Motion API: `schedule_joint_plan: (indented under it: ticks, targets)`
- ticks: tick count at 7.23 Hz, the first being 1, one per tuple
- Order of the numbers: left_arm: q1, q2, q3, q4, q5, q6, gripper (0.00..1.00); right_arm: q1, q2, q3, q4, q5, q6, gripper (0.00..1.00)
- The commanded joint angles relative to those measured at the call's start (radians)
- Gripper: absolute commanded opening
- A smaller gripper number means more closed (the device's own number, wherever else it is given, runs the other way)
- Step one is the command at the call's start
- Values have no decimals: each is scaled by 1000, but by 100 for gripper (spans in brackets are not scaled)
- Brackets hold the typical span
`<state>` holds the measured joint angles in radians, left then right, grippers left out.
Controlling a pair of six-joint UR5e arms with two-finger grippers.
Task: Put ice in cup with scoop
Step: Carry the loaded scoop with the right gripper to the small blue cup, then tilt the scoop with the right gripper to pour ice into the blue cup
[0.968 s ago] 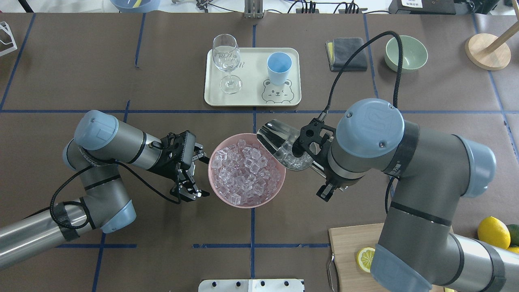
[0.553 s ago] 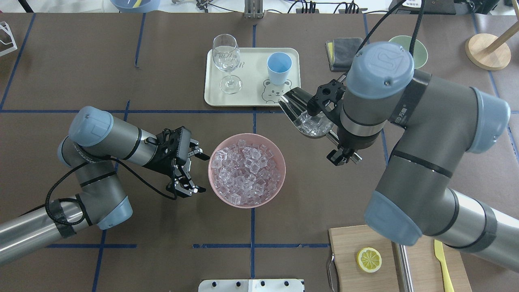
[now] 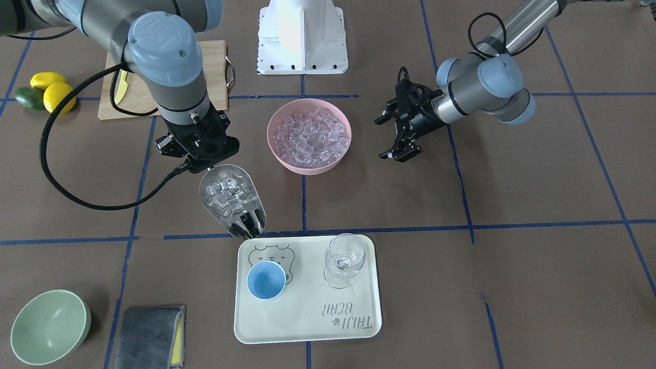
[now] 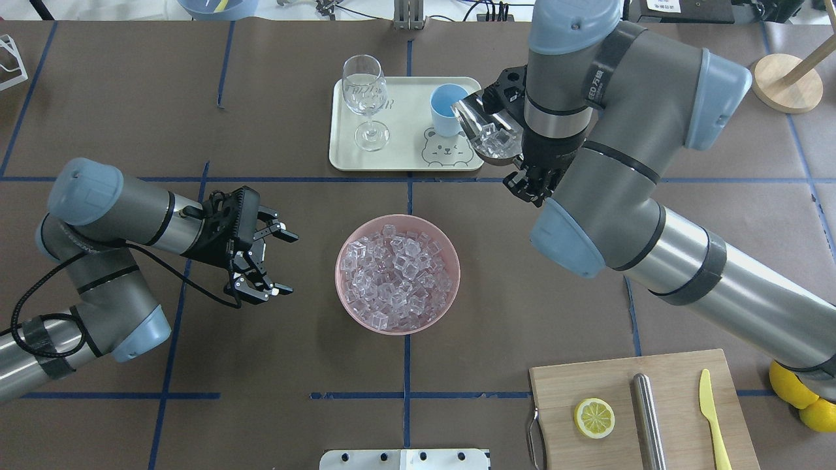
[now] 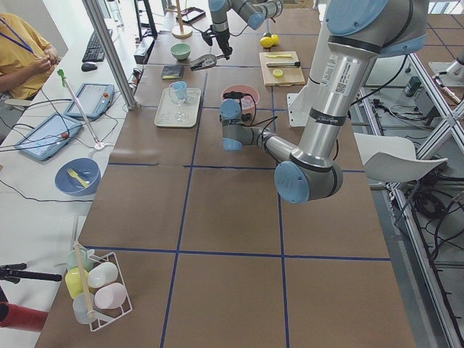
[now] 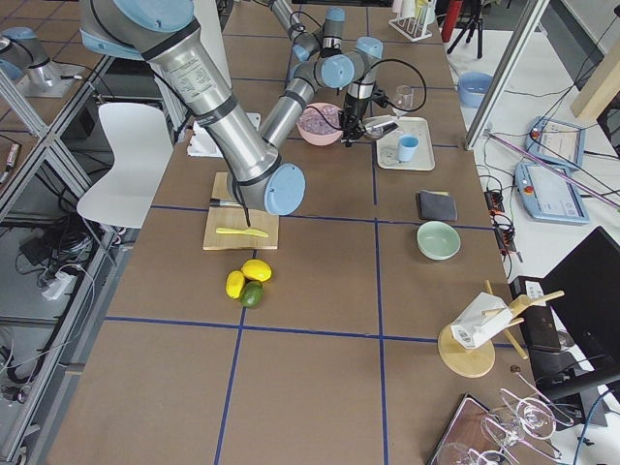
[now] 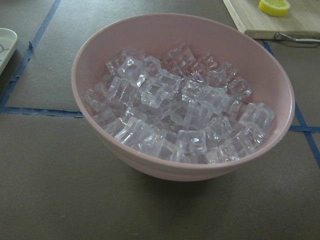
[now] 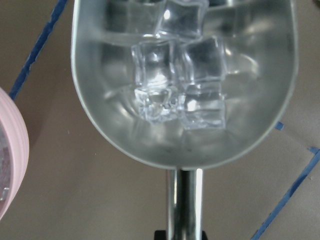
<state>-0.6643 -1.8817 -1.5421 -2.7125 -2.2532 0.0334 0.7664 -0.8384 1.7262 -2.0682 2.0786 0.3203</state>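
My right gripper [image 4: 528,185] is shut on the rod handle of the steel scoop [image 4: 486,127] and holds it in the air. The scoop's trough carries a few ice cubes [image 8: 175,85], which also show in the front view [image 3: 223,195]. The scoop's open end is beside the light-blue cup [image 4: 446,108], at the edge of the tray [image 4: 405,156]. The cup [image 3: 266,279] stands upright with no ice visible inside. A heap of ice [image 4: 395,274] fills the pink bowl [image 4: 450,290]. My left gripper [image 4: 289,262] is open and empty, left of the bowl.
A stemmed glass [image 4: 364,98] stands on the tray, left of the cup. A green bowl [image 3: 48,325] and a grey cloth [image 3: 148,335] lie beyond the right arm. A cutting board [image 4: 673,431] holds a lemon slice, a steel cylinder and a yellow knife.
My right arm lifted the loaded scoop from the pink bowl's rim and carried it away to the tray, beside the cup. My left gripper drew back from the bowl, staying open.
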Motion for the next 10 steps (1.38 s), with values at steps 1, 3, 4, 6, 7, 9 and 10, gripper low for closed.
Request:
schedule_joint_plan:
  ticks: [1,3,4,6,7,9,10]
  targets:
    - [-34,56,-38,0,0,0,100,25,75,-146,36,47,-3,0]
    - [-40,59,-38,-1,4,0,100,42,169,-273,27,63,-23,0]
    - [-40,61,-38,-1,6,0,100,42,244,-371,-9,63,-71,0]
    - [-40,61,-35,-1,9,2,100,68,278,-392,-140,37,-255,0]
    - [-38,61,-35,-1,12,2,100,70,335,-410,-265,-27,-352,0]
    - [-38,62,-35,-3,14,3,100,70,338,-415,-335,-44,-362,0]
    - [-38,62,-35,-3,14,5,100,70,346,-418,-378,-87,-362,0]
